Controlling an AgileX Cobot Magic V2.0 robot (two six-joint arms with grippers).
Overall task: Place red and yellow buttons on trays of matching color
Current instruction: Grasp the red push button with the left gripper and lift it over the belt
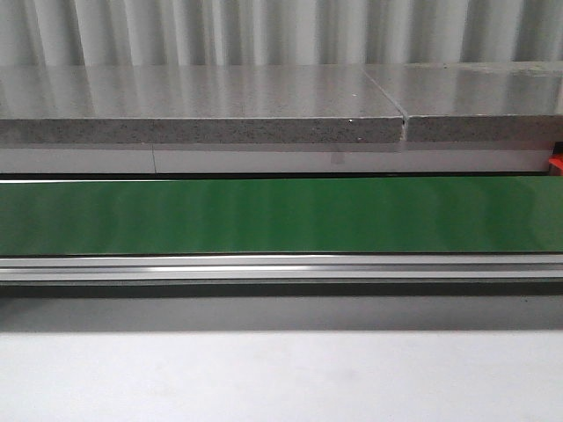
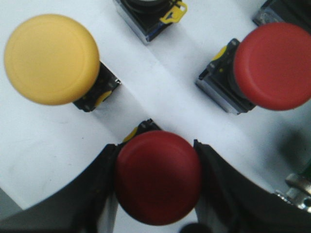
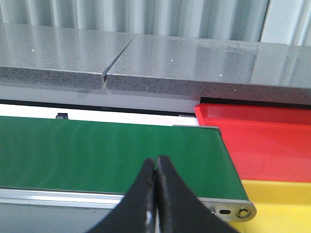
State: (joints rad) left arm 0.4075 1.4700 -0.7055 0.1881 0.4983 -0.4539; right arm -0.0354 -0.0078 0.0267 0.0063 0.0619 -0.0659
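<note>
One glossy, domed red button (image 2: 158,175)

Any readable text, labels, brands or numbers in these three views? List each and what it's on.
None readable in any view.
Red button between the left gripper jaws: plain cap, no marking.
Yellow button and second red button: plain caps.
Green belt, red tray, yellow tray: no print.
Right gripper: bare black.

belt (image 1: 281,215) green | trays: red (image 3: 262,141), yellow (image 3: 282,204) | buttons: two red (image 2: 158,177), one yellow (image 2: 51,58)
</note>
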